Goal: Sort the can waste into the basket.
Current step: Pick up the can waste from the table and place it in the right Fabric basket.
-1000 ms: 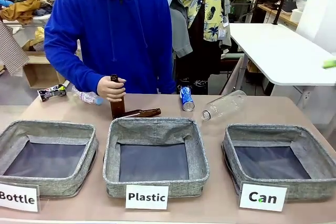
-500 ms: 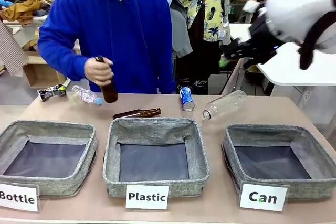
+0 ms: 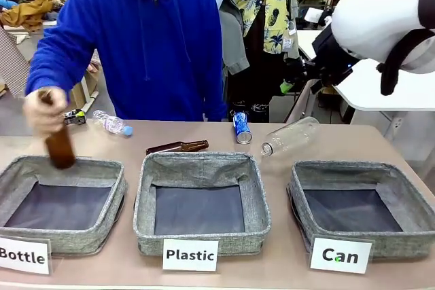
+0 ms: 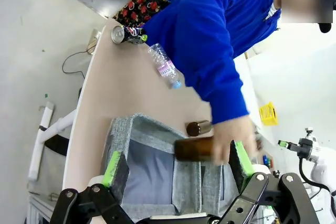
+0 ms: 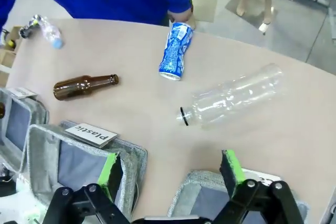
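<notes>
Blue can [image 5: 174, 51] lying on table [image 5: 294, 124] beside clear bottle [image 5: 233, 98]; left gripper [image 4: 178, 163] and right gripper [image 5: 170, 171] spread apart, both empty.

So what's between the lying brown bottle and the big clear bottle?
The blue can, lying on the table. The front view shows it; so does the right wrist view.
</notes>
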### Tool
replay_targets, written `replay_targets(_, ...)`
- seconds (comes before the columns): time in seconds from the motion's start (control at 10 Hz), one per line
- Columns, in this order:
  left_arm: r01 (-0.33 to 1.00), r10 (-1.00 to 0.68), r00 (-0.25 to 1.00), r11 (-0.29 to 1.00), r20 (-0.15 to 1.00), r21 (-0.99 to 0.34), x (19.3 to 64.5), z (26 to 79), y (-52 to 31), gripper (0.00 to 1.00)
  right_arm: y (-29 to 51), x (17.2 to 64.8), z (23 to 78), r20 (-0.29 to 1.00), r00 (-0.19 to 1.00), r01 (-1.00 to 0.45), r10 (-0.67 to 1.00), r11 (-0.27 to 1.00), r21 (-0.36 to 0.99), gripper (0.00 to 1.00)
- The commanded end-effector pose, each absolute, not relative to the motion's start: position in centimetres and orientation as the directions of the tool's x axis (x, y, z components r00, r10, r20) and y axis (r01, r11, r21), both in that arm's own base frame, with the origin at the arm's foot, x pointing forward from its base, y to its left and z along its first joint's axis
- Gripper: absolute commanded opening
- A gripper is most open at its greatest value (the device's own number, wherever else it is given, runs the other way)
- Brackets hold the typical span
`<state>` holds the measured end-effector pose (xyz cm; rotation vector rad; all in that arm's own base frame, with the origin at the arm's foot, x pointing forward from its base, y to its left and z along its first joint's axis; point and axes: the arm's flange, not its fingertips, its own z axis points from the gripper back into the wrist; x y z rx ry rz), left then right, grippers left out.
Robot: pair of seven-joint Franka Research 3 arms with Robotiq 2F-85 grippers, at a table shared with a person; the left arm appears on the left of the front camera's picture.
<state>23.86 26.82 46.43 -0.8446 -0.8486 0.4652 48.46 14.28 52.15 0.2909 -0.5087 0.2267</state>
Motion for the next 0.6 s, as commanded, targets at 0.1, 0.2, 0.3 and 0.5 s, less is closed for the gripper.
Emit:
replay_targets(0.1,0.095,0.705,0.476,0.552,0.525,-0.828,18.8,55.9,29.0,1.00,18.9,55.6,49.3,0.424,0.884,-0.314,0.198,0.923,0.222,1.00)
replay_targets(0.2,0.099,0.723,0.399,0.578,0.565,-0.810,16.2,58.2,30.6,1.00,20.5,58.2,48.2,0.395,0.895,-0.309,0.206,0.926,0.219,1.00)
replay_targets(0.3,0.081,0.735,0.340,0.599,0.587,-0.797,13.9,59.3,31.9,1.00,22.0,60.6,46.9,0.357,0.908,-0.313,0.221,0.924,0.222,1.00)
replay_targets(0.5,0.110,0.779,0.243,0.569,0.578,-0.815,9.9,59.9,34.2,1.00,25.5,65.1,43.1,0.286,0.933,-0.284,0.220,0.936,0.208,1.00)
